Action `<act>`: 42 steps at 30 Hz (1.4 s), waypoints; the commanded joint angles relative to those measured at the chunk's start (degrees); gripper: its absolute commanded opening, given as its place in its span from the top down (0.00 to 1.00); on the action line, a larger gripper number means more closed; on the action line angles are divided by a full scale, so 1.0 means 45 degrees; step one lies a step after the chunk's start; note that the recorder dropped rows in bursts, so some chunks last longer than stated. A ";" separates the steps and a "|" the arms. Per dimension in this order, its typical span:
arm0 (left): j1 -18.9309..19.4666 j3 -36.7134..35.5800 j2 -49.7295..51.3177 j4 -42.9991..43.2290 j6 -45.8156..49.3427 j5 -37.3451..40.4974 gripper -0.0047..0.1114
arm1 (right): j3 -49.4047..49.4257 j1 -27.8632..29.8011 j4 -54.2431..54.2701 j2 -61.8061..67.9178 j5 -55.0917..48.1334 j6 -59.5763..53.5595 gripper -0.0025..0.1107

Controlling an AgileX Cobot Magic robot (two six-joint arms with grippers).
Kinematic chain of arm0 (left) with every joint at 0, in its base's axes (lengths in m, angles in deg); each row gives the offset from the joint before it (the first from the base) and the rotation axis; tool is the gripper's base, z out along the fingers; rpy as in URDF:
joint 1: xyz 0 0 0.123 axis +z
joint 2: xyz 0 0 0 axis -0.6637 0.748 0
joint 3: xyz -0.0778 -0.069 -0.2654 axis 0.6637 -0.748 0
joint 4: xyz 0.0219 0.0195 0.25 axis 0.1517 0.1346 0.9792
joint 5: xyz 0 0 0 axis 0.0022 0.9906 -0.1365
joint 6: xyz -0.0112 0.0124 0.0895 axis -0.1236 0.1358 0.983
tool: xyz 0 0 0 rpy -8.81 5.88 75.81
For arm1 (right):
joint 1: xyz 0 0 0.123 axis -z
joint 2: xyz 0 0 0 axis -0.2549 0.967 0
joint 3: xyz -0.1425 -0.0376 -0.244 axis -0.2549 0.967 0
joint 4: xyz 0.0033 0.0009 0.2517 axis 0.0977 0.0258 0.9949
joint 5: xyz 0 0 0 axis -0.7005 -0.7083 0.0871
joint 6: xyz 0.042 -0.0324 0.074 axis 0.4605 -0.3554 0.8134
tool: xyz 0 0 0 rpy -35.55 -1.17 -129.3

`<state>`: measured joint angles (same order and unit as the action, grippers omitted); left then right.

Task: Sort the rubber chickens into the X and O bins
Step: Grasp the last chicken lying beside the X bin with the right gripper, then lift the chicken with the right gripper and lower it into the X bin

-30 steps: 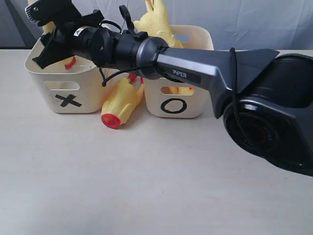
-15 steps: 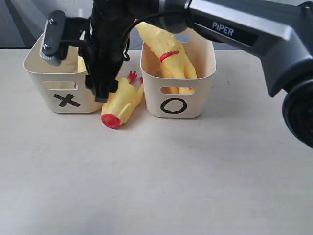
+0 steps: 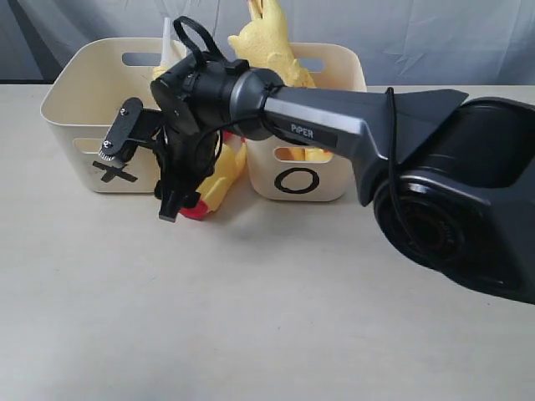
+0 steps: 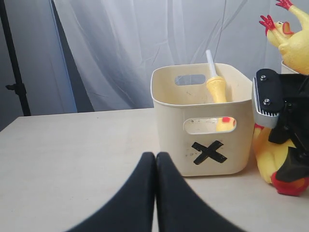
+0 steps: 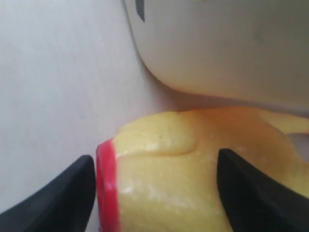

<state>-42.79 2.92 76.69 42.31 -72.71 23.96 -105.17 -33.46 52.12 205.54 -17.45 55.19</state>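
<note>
One rubber chicken lies on the table between the two bins, its red-ringed end toward the front. My right gripper reaches across from the right and stands open astride that end. In the right wrist view the yellow body fills the gap between the right gripper's fingers. The X bin holds a chicken with a white neck tube. Another chicken stands in the O bin. My left gripper is shut and empty, well above the table before the X bin.
The right arm's grey link crosses in front of the O bin, and its large base joint fills the right side. A pale curtain hangs behind the table. Bare tabletop lies in front of the bins.
The right gripper came away from above the X bin, swung down and now sits low at the chicken lying between the bins, fingers either side of its red-ringed end.
</note>
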 commanded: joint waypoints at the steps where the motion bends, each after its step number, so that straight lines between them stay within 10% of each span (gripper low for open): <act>1: -0.0001 0.0038 -0.0066 -0.0087 0.0003 -0.0101 0.96 | 0.0060 0.0056 -0.0984 0.0599 -0.0685 0.0908 0.39; 6: -0.0001 0.0038 -0.0066 -0.0087 0.0003 -0.0101 0.96 | 0.0060 0.0056 -0.1637 0.1042 -0.1442 0.1610 0.48; 11: -0.0001 0.0038 -0.0066 -0.0087 0.0003 -0.0101 0.96 | 0.0060 0.0056 -0.1669 0.1105 -0.1997 0.1638 0.98; 29: -0.0001 0.0038 -0.0066 -0.0087 0.0003 -0.0101 0.96 | 0.0060 -0.0397 0.1658 -0.1346 -0.4487 0.0149 0.98; 42: -0.0001 0.0038 -0.0066 -0.0087 0.0003 -0.0101 0.96 | -0.1757 -0.0763 -0.0673 -0.4315 -0.2585 -0.0052 0.98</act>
<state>-42.79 2.92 76.69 42.31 -72.71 23.96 -110.86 -37.06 52.03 187.38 -30.68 55.44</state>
